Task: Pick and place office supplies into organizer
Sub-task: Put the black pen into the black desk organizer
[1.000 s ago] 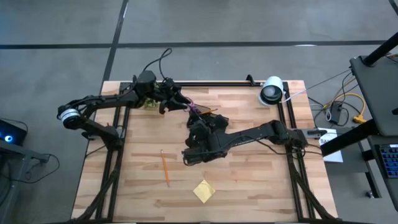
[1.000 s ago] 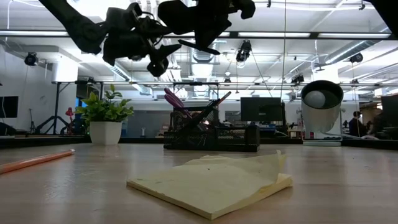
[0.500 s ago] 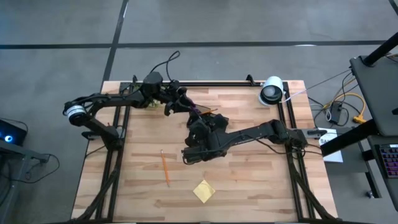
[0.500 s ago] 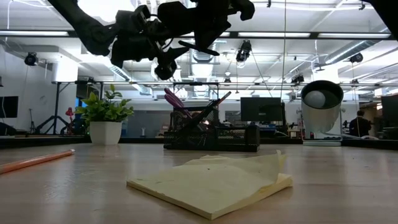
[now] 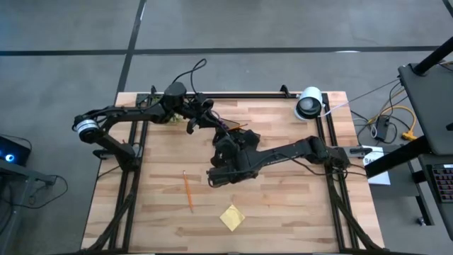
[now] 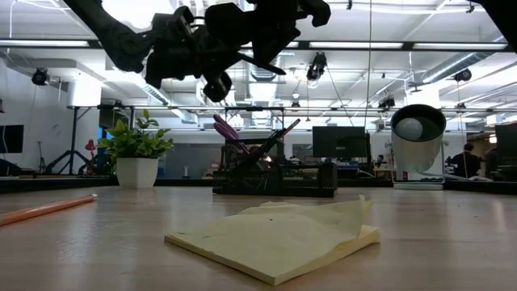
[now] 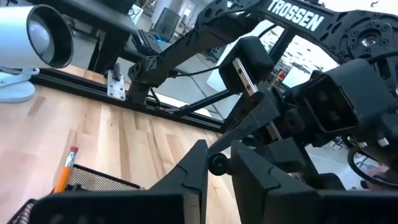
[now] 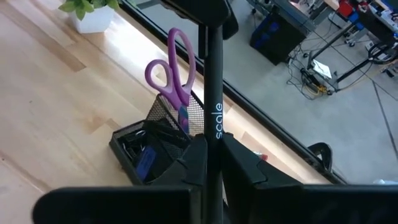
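My right gripper is shut on a dark pen and holds it in the air above the black mesh organizer. The purple-handled scissors and an orange pencil stand in the organizer. My left gripper is at the pen's other end, its fingers closed about it. A second orange pencil and the yellow sticky-note pad lie flat on the table nearer the front edge. My left gripper has the pen's round free end between its two fingertips, coming at it from the table's left side and looking along the pen. My right gripper pinches the pen's shaft between its two fingers, which lie along it. The pen is lifted clear above the organizer.
A small green plant in a white pot stands at the far left beside the organizer. A round white-and-black device stands at the far right corner. Bare wood lies around the pad and the pencil.
My left gripper has gone toward the table's right edge, up to the free end of the pen that my right gripper holds. My right gripper and the pen have kept still.
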Controlling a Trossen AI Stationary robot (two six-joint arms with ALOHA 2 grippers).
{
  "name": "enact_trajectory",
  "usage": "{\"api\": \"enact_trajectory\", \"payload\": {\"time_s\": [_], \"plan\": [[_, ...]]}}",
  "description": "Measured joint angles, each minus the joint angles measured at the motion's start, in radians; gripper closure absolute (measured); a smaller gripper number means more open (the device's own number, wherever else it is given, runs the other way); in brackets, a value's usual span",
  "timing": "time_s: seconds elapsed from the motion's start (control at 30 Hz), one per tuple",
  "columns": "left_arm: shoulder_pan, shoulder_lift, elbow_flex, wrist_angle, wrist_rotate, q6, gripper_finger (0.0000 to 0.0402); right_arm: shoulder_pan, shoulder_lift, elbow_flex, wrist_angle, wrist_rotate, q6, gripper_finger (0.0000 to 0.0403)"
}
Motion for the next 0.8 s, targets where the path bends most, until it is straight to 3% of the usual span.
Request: {"api": "enact_trajectory", "payload": {"time_s": [0.2, 0.47, 0.57, 0.67, 0.8], "plan": [[0.001, -0.002, 0.000, -0.003, -0.001, 0.051, 0.0370, 0.000, 0.000, 0.000, -0.001, -0.024, 0.004, 0.0330], [0.048, -0.004, 0.050, -0.062, -0.015, 0.149, 0.0370, 0.034, 0.000, 0.000, -0.061, -0.265, 0.064, 0.0279], [0.059, -0.012, 0.082, -0.210, -0.037, 0.276, 0.0370, 0.058, -0.001, -0.002, -0.096, -0.408, 0.133, 0.0265], [0.057, -0.025, 0.143, -0.457, -0.137, 0.511, 0.0370, 0.097, -0.001, -0.009, -0.094, -0.567, 0.172, 0.0254], [0.030, -0.021, 0.240, -0.761, -0.306, 0.787, 0.0370, 0.158, -0.001, -0.033, -0.095, -0.687, 0.310, 0.0252]]}}
